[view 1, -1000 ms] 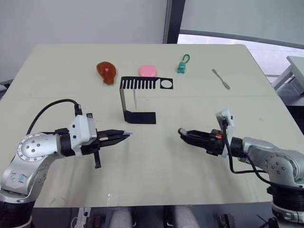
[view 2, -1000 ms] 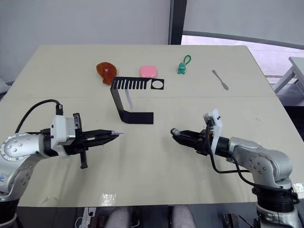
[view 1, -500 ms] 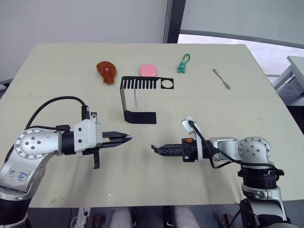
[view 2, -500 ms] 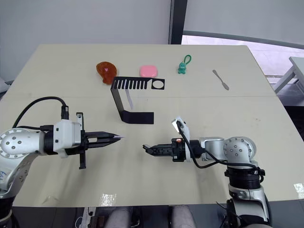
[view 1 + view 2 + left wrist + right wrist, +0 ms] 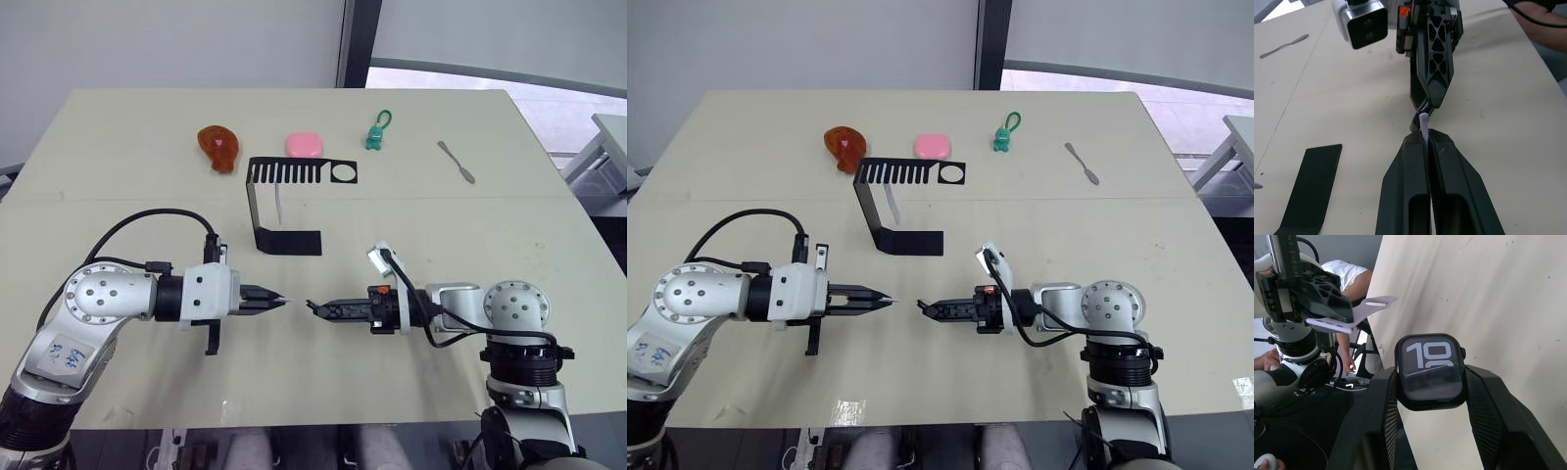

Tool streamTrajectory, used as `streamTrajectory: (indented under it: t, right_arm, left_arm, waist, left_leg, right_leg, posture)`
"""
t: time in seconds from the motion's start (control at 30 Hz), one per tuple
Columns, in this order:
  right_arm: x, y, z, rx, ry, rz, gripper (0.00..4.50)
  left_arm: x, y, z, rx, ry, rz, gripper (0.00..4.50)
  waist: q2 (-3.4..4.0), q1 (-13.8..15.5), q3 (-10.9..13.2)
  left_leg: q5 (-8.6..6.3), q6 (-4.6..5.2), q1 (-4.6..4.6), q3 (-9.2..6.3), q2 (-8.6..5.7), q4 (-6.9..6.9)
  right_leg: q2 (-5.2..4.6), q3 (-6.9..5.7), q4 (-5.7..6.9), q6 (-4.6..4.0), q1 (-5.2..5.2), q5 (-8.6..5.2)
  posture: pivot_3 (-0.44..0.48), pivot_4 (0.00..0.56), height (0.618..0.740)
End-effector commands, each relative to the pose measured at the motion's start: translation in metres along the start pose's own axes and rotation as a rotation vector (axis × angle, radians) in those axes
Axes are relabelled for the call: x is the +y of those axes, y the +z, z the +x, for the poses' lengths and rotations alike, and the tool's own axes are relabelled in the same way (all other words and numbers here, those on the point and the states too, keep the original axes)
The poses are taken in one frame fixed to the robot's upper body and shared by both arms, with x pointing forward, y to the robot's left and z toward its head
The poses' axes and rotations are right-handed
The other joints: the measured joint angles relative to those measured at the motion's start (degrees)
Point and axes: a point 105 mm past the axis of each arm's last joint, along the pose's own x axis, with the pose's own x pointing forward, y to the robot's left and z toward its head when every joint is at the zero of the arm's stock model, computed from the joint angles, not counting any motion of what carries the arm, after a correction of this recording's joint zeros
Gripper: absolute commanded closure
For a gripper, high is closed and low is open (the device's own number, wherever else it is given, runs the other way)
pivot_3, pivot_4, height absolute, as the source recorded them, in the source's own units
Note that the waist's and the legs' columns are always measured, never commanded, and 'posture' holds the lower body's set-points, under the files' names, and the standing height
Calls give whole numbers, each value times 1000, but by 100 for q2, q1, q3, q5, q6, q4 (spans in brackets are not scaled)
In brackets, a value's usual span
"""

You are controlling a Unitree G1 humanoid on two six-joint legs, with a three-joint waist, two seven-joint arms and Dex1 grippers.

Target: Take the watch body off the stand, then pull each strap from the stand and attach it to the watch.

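Left fingers clamped on strap; right fingers clamped on watch, tips nearly meeting above bench.

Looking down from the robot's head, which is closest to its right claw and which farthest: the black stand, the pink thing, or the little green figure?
From the right gripper:
1. The stand, just beyond it, toward the table's middle.
2. The pink thing, behind the stand's top bar.
3. The green figure, far side, further right. It and the pink thing are nearly level, so that order is tentative.
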Motion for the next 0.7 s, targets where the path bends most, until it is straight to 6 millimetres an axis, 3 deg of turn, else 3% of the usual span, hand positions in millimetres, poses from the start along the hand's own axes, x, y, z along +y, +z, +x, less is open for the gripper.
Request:
streamTrajectory:
  t: [0.03,0.33,0.7]
  right_arm:
    - [9,3,-2,-11,24,-28,2981]
    - [9,1,-5,-6,20,-31,2981]
    - [9,-3,-4,5,16,-38,2981]
  left_arm:
    - [4,4,2,-7,5,38,4500]
    - [2,2,6,-8,4,40,4500]
    - [0,-1,12,-2,-2,48,4500]
  waist:
    - [0,-1,0]
    - [0,1,0]
    - [0,0,0]
  left_leg:
    - [0,0,-1,0,0,0]
    - [6,3,-65,2,0,28]
    - [7,6,-67,2,5,57]
  right_leg:
    - [0,0,0,0,-1,0]
    - [-1,2,32,1,-66,0]
    - [1,4,45,1,-64,0]
  posture:
    - [0,150,740]
    - [0,150,740]
    - [0,150,740]
